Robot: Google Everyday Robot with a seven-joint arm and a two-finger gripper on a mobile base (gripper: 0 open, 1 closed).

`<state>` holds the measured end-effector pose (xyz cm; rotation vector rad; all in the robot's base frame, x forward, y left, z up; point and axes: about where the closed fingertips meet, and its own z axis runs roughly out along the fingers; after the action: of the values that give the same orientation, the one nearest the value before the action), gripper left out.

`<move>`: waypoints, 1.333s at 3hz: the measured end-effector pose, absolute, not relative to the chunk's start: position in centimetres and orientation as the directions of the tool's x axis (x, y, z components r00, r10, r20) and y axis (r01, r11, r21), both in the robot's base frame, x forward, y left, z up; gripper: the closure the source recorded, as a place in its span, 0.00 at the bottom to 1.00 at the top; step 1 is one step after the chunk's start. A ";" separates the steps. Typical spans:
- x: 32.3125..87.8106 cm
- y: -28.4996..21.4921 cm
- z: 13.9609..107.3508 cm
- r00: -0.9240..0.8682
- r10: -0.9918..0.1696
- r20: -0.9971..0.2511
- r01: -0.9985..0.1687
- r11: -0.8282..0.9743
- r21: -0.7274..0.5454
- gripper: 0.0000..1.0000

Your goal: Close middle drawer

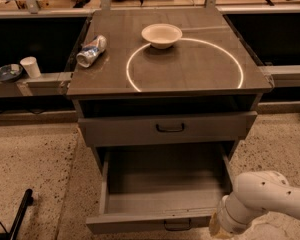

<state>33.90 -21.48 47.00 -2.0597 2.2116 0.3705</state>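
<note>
The middle drawer [160,184] is sitting pulled far out toward the camera, its long, deep, plain grey tray lying open from above. Its low flat front panel is facing forward near the bottom of the view, carrying a small dark rectangular handle [177,226] at its centre. The tool [219,226] is hanging just beside the panel's right end.
</note>
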 end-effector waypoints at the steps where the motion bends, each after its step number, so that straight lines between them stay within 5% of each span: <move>1: 33.3 -20.6 43.8 -0.104 -0.961 -0.254 -0.991 0.079 0.106 1.00; 2: 33.5 -20.4 41.4 -0.133 -0.958 -0.253 -0.990 0.116 0.081 1.00; 4: 34.7 -20.9 38.1 -0.241 -0.933 -0.269 -0.970 0.237 0.048 0.62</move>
<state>34.67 -20.92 38.14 -1.8095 2.3196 0.3049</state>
